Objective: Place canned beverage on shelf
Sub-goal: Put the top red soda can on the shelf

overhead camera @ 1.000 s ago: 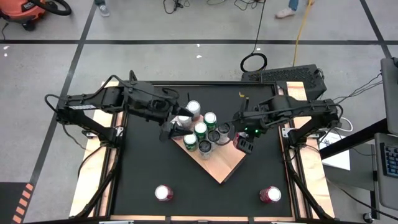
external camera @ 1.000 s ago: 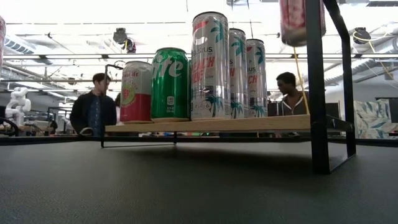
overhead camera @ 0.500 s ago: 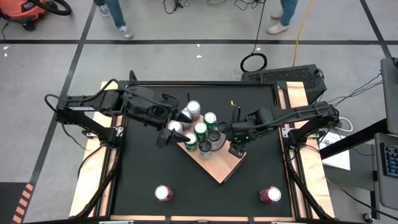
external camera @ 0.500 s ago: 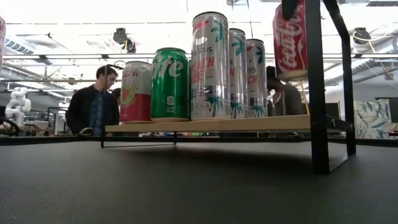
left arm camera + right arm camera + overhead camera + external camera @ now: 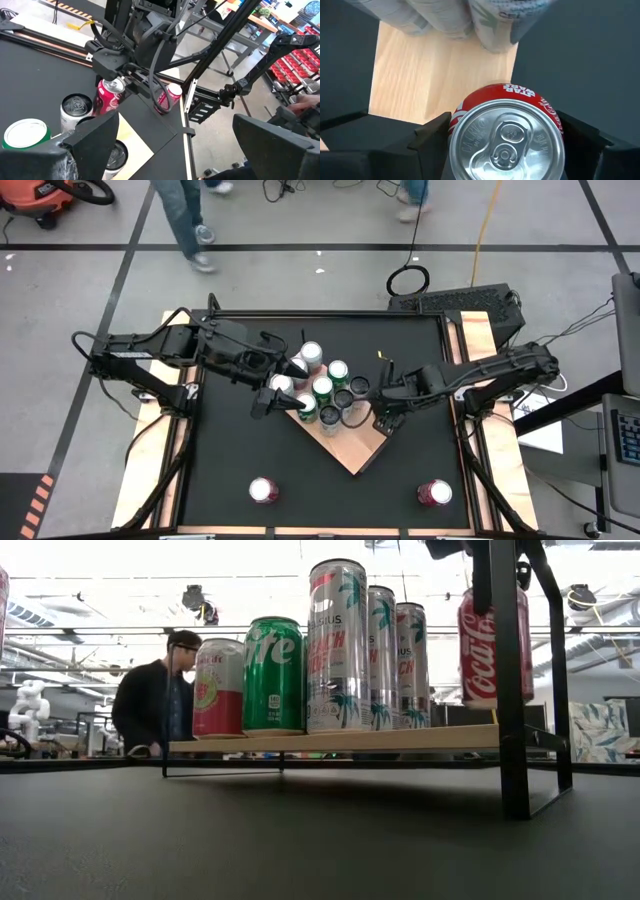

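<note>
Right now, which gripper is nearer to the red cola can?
Right. The right gripper clamps the red cola can above the shelf; the left gripper is open across the shelf.

red cola can [image 5: 492, 648] hangs just above the shelf [image 5: 335, 740], beside three tall cans [image 5: 370, 645].

Two dark jointed arms with black cables and blocky black fingers [image 5: 272, 145]

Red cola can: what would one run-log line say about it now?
right gripper: holds red cola can | can: just above shelf, not down | left gripper: open, beside shelf
</note>
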{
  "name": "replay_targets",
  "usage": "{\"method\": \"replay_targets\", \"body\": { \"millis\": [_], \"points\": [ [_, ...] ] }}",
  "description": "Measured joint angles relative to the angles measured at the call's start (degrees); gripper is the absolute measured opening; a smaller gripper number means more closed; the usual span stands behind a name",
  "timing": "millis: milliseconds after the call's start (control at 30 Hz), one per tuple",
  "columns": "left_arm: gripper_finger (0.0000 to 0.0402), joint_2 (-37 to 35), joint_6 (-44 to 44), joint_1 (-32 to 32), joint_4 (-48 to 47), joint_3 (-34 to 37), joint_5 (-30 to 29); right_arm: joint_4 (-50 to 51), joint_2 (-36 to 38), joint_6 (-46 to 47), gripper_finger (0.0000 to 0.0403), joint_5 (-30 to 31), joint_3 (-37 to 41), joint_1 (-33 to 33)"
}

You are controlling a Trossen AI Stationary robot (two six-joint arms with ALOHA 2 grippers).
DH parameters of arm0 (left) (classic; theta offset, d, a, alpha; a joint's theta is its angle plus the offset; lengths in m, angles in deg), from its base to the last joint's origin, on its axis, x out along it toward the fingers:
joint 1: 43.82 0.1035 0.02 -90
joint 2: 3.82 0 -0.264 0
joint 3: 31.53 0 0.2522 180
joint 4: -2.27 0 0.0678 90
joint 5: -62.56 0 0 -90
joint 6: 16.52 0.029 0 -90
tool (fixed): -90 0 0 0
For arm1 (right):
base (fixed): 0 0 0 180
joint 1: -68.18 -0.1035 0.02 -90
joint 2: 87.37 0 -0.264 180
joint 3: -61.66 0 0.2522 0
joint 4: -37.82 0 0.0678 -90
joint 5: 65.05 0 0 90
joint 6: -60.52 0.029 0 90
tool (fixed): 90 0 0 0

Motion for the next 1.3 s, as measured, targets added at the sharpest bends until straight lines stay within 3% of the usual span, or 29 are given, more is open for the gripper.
{"method": "replay_targets", "body": {
  "millis": [700,1300],
  "points": [
    [0.0393,0.0,1.0,0.1,0.2,0.0,-0.8,-7.6,-1.2,-0.1,0.0277,-1.7,3.6,0.0],
    [0.0393,0.0,1.0,0.1,0.2,0.0,-0.8,-6.9,-1.3,-0.2,0.0277,-1.6,3.6,0.1]
  ]
}}
